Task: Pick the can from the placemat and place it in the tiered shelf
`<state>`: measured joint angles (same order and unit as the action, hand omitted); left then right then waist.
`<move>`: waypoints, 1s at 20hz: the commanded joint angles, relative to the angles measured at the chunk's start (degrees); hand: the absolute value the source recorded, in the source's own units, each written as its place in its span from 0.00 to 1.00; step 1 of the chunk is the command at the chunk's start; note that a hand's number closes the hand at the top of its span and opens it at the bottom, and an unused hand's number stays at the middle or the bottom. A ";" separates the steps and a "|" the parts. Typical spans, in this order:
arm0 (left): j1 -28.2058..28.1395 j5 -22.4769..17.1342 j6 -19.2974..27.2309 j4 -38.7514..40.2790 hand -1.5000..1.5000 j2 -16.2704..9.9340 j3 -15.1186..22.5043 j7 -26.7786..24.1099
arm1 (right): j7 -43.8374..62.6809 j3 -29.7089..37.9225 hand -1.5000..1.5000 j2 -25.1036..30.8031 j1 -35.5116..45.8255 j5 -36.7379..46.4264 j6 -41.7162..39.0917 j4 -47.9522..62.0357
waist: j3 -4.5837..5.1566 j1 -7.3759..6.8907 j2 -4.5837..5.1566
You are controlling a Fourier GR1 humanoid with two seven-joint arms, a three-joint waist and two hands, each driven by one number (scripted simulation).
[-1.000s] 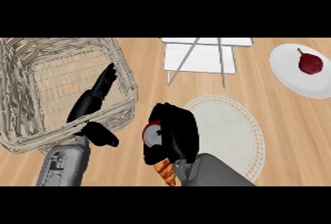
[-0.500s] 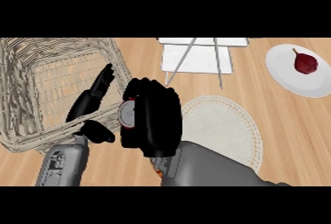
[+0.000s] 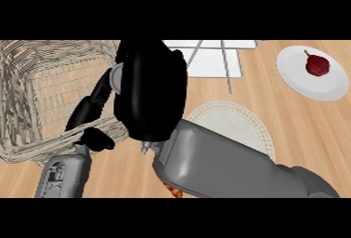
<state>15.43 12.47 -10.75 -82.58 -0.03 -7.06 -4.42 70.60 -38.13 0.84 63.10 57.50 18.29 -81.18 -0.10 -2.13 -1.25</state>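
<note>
- Now the right hand (image 3: pixel 151 93) is curled around the can (image 3: pixel 117 80), of which only a grey sliver shows at the hand's left edge, held above the basket (image 3: pixel 41 69) rim.
- Left hand (image 3: pixel 89 114) rests open on the basket's near edge.
- Placemat (image 3: pixel 233 125) lies bare.
- Judgement: carry the can forward to the white tiered shelf at the back, lower it upright, then release.
</note>
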 commanded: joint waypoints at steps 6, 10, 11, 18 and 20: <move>-1.40 2.02 1.86 2.16 0.50 0.03 0.44 5.27 | 14.61 7.82 1.00 -0.80 12.82 3.99 -3.87 7.51 | 0.24 0.19 0.87; -3.63 1.23 3.81 1.74 0.50 0.02 3.48 3.97 | 13.70 11.21 1.00 -0.80 16.10 5.99 -4.30 10.93 | 0.24 0.62 0.93; -2.93 0.96 3.02 1.15 0.50 0.02 1.23 5.61 | 13.12 12.42 1.00 -0.80 16.68 6.81 -5.25 11.98 | 0.21 0.63 0.90; -1.44 1.21 2.65 -0.12 0.50 0.01 0.25 7.05 | 8.50 18.26 1.00 -0.81 20.93 10.05 -5.62 18.67 | 0.17 0.74 1.20; -1.08 1.86 3.58 2.08 0.50 0.01 0.75 5.47 | 7.80 19.36 1.00 -0.81 22.19 9.71 -6.05 18.72 | 0.17 1.30 1.27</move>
<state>15.44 12.89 -9.34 -84.10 -0.46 -7.25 -3.08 68.91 -21.07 0.62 82.49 66.62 12.97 -64.47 -0.21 -1.27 -0.50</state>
